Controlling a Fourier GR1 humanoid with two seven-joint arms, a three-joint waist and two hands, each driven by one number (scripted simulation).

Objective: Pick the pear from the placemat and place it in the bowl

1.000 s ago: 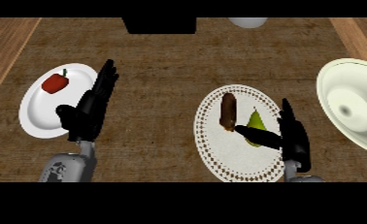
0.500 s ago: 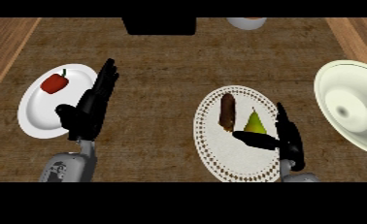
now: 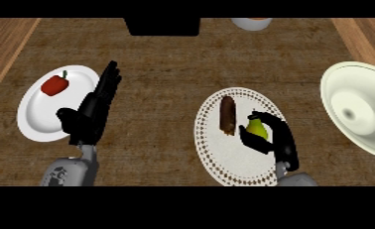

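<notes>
The counter (image 3: 168,69) is dark and woven-looking across the middle, with lighter wood strips along its left and right edges. At the far right the cream bowl (image 3: 338,86) lies partly cut off by the view's edge, well apart from everything else. A round white placemat (image 3: 219,161) with a dotted border sits right of centre toward the near edge. At the left lies a white plate (image 3: 36,119), and on its far part rests a red pepper (image 3: 54,85) with a small stem.

A black box (image 3: 162,26) stands at the far edge near the middle, and just to its right a pale round dish (image 3: 252,23) is half cut off by the top.

The left hand (image 3: 92,111) rests over the plate's right rim, fingers straight and pointing away, holding nothing. The right hand (image 3: 275,136) sits over the placemat's right part, its fingers and thumb curled round the pear (image 3: 256,128).

A brown sausage-shaped item (image 3: 227,115) lies lengthwise on the placemat, just left of the pear. The pear itself is yellow-green, stem end pointing away, on the mat and partly wrapped by the black fingers; whether it has left the surface cannot be told.
</notes>
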